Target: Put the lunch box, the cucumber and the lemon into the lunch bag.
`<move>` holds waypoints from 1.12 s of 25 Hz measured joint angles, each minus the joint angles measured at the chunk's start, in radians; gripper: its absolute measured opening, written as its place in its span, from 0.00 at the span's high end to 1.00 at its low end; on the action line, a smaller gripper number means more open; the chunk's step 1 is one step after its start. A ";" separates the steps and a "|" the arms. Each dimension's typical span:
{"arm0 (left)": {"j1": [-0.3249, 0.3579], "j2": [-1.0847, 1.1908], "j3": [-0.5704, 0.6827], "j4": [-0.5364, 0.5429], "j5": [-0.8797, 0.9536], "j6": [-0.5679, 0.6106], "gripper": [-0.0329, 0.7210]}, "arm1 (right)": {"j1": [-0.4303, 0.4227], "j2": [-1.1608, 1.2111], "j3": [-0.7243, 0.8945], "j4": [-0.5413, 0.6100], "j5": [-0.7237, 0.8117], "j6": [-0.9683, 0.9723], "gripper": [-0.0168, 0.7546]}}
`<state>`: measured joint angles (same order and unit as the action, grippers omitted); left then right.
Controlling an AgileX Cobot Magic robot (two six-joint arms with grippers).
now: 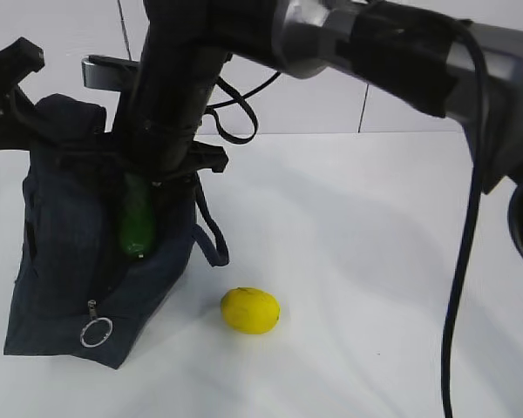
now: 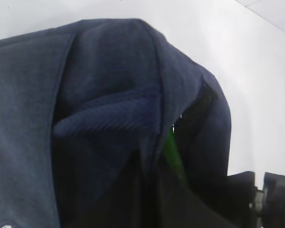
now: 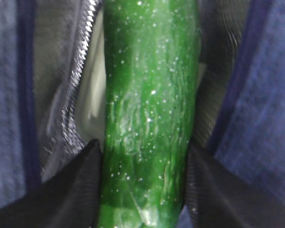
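Gripping the cucumber (image 3: 149,118) inside the lunch bag (image 1: 61,261).

In the exterior view the upper half of the cucumber (image 1: 136,222) is hidden behind the black arm, and its lower end shows in the opening of the lunch bag (image 1: 65,261). The right claw (image 1: 161,170) itself is lost among dark arm parts there. The lunch box cannot be made out in any view; the pale blurred patch behind the cucumber (image 3: 149,114) in the right wrist view is too indistinct to name. That view cuts the cucumber off at top and bottom. In the left wrist view the left claw is only a dark blur at the bottom centre, the bag (image 2: 109,118) runs past the left and bottom edges, and only a thin green sliver (image 2: 173,154) shows.
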<state>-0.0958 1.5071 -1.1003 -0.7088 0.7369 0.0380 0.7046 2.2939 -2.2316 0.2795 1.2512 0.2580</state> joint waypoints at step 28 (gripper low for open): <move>0.000 0.008 0.000 0.082 0.009 0.002 0.97 | 0.000 -0.030 -0.161 -0.057 -0.003 -0.118 0.23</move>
<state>-0.0958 1.5147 -1.1003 -0.6270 0.7458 0.0402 0.7046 2.2635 -2.3923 0.2221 1.2477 0.1405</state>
